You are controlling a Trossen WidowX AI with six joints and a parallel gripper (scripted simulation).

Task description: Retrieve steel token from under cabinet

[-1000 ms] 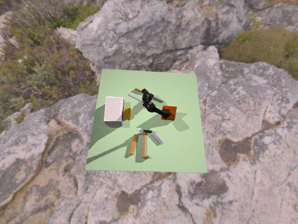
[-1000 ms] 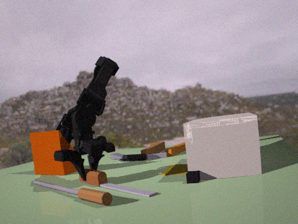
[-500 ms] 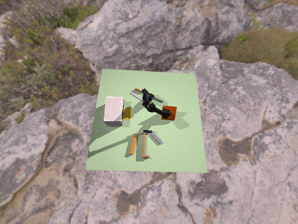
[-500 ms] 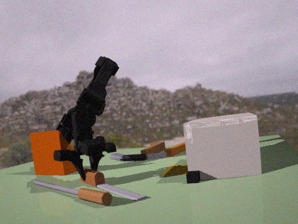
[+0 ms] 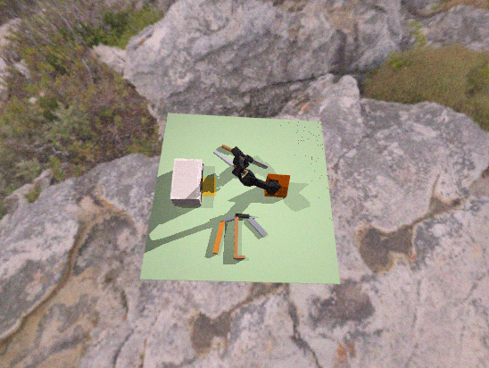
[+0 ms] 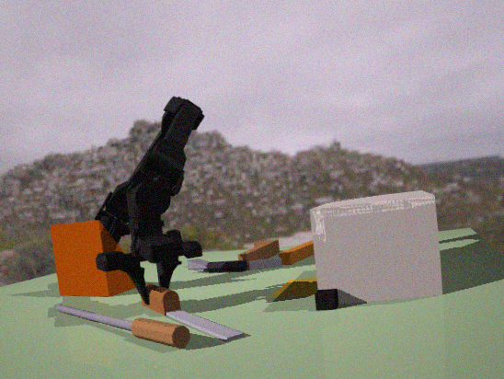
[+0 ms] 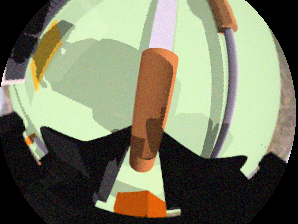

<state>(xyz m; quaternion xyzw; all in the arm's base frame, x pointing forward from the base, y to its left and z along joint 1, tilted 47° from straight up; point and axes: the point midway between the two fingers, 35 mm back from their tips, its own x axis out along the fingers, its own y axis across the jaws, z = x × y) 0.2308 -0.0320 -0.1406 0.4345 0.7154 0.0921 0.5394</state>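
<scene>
Brown wooden-looking handle (image 6: 162,300) (image 7: 154,95) of a flat-bladed implement clenched in the black tool (image 5: 241,162) (image 6: 154,294) (image 7: 147,131)

1. Outdoors here, rugged rocky hill country: grey boulders (image 5: 268,54) spread all around the green worktop (image 5: 294,250) (image 6: 391,340) (image 7: 75,110)!
2. Scrubby bushes (image 5: 49,103) crowd the stones.
3. And there, a stony ridge (image 6: 257,170) under overcast sky (image 6: 276,69)!

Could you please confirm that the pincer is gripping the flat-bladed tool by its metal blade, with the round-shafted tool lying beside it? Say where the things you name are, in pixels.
Not quite: the pincer (image 6: 156,294) (image 7: 147,131) is gripping the flat-bladed tool by its brown handle (image 6: 162,300) (image 7: 154,85), as the wrist view shows. The round-shafted tool (image 6: 160,333) (image 7: 232,75) does lie beside it.
</scene>
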